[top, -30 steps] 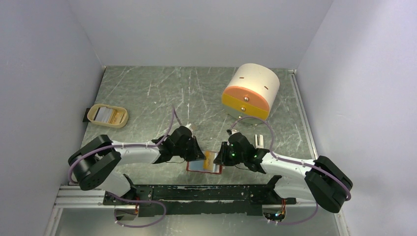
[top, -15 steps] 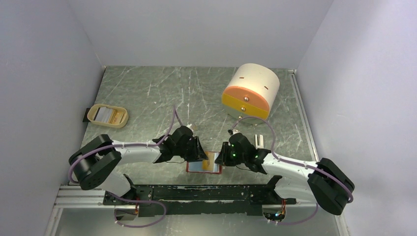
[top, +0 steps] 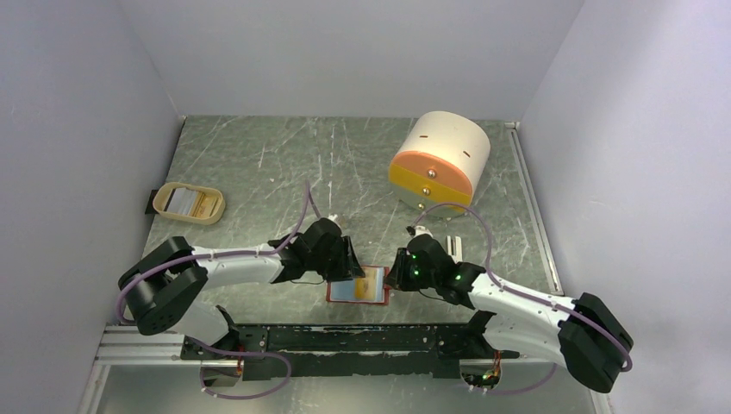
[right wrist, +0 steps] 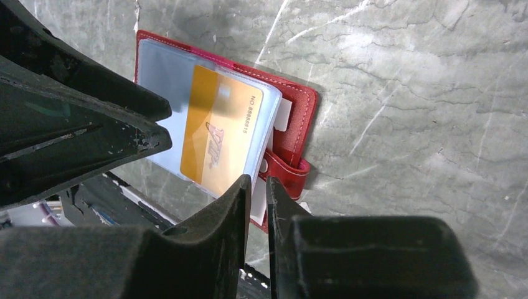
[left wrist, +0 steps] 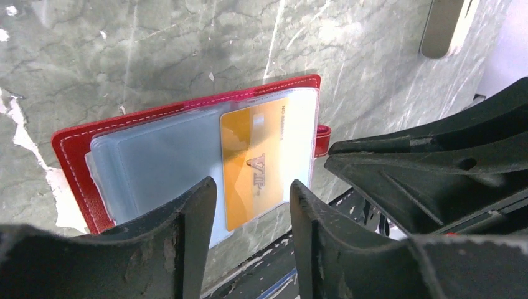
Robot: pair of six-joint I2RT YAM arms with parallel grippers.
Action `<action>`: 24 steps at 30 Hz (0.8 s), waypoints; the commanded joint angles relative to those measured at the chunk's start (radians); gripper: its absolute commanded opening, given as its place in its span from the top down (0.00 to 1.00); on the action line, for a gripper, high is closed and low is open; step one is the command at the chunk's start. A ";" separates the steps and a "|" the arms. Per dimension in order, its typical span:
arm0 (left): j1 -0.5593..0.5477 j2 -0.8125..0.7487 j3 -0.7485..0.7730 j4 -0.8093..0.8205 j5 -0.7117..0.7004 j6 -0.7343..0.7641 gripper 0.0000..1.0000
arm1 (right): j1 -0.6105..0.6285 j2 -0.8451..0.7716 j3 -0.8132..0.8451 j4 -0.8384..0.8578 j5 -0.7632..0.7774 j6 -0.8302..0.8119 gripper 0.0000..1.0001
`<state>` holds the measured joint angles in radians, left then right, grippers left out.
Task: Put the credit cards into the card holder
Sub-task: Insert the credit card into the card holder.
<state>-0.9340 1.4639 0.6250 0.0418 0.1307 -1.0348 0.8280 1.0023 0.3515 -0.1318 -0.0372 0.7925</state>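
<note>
- Left gripper (left wrist: 250, 190) of mine hangs just above the card holder (left wrist: 75, 140), over its near side. Its fingers stand apart, with nothing between them.
- Right gripper (right wrist: 254, 187) sits at the card holder's right edge, beside the snap tab (right wrist: 289, 171). Its fingers are pinched almost together, and a pale edge of the holder's sleeves shows beyond the slit, but I read it as holding nothing.
- The card holder lies open and flat on the green marbled table (top: 259, 155) between my two grippers, red cover down and pale blue sleeves up.
- One gold credit card (left wrist: 249, 143) is tucked in the clear sleeve on the holder's right half. The left half shows only sleeve.
- A white strip (right wrist: 283, 115) pokes out from under the sleeves by the holder's right edge; I cannot tell what it is.
- A beige oval tray (top: 161, 200) sits well apart from the card holder, beyond it and to the left, with more cards (top: 185, 202) lying inside.
- A cream-and-orange cylinder (top: 440, 159) stands well beyond the card holder, to its right.
</note>
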 commanded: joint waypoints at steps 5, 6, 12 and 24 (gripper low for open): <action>-0.027 0.003 0.063 -0.079 -0.061 0.040 0.59 | 0.000 0.030 -0.015 0.077 -0.044 0.014 0.80; -0.027 0.008 0.062 -0.064 -0.052 0.039 0.61 | 0.000 0.029 -0.017 0.078 -0.045 0.017 0.80; -0.035 0.070 0.082 -0.039 -0.025 0.041 0.66 | 0.000 0.040 -0.024 0.067 -0.027 0.014 0.79; -0.039 0.115 0.112 -0.033 0.002 0.055 0.64 | 0.000 0.055 -0.065 0.103 -0.024 0.023 0.80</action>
<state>-0.9634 1.5486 0.6994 -0.0151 0.0994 -0.9970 0.8280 1.0435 0.3058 -0.0608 -0.0711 0.8085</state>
